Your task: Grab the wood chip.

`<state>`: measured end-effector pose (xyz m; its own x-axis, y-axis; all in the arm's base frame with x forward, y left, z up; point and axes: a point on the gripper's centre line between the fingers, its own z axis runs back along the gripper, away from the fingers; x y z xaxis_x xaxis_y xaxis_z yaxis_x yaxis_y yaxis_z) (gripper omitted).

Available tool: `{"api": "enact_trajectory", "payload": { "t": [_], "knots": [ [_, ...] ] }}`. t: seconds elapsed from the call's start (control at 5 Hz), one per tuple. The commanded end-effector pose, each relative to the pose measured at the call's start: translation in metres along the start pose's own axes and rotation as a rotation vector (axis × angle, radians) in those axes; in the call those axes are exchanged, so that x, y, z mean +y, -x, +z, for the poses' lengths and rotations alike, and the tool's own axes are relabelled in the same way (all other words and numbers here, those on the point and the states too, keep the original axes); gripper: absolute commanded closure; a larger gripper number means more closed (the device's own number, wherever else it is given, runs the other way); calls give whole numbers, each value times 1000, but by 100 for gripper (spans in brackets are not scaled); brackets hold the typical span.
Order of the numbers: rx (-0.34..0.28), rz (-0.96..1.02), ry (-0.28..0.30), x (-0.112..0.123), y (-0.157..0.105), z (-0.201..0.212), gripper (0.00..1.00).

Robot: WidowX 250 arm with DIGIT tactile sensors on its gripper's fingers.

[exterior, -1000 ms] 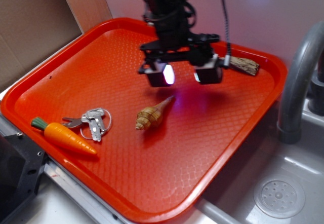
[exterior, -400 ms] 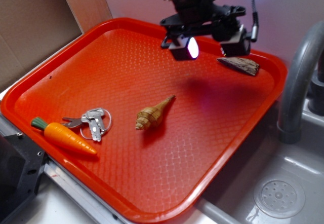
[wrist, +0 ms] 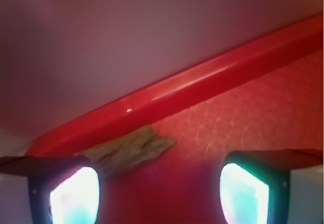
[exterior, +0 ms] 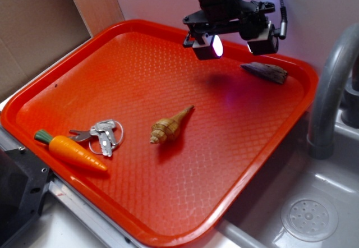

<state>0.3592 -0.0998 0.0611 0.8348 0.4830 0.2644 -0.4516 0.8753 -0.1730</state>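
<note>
The wood chip (exterior: 265, 72) is a rough grey-brown sliver lying flat at the far right of the orange tray (exterior: 67, 85), close to its back rim. My gripper (exterior: 235, 41) hangs open above the tray, just left of and above the chip, with nothing between its glowing fingers (exterior: 215, 46). In the wrist view the chip (wrist: 132, 149) lies ahead, beside the left finger (wrist: 71, 193) and under the tray rim (wrist: 177, 89); the gripper (wrist: 159, 196) has only tray floor between its pads.
A tan spiral seashell (exterior: 170, 125) lies mid-tray. A bunch of keys (exterior: 101, 134) and an orange toy carrot (exterior: 72, 150) sit at the front left. A grey faucet pipe (exterior: 330, 85) and sink (exterior: 308, 217) stand to the right. Cardboard (exterior: 39, 18) stands at the back left.
The gripper has risen and moved back and to the right, from over the tray's middle to beside the wood chip. It stays open. Nothing on the tray has moved.
</note>
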Motion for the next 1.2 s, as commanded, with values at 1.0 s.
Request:
{"api": "enact_trajectory", "payload": {
  "t": [1.0],
  "knots": [
    [251, -49, 48, 22, 64, 18, 0]
  ]
}}
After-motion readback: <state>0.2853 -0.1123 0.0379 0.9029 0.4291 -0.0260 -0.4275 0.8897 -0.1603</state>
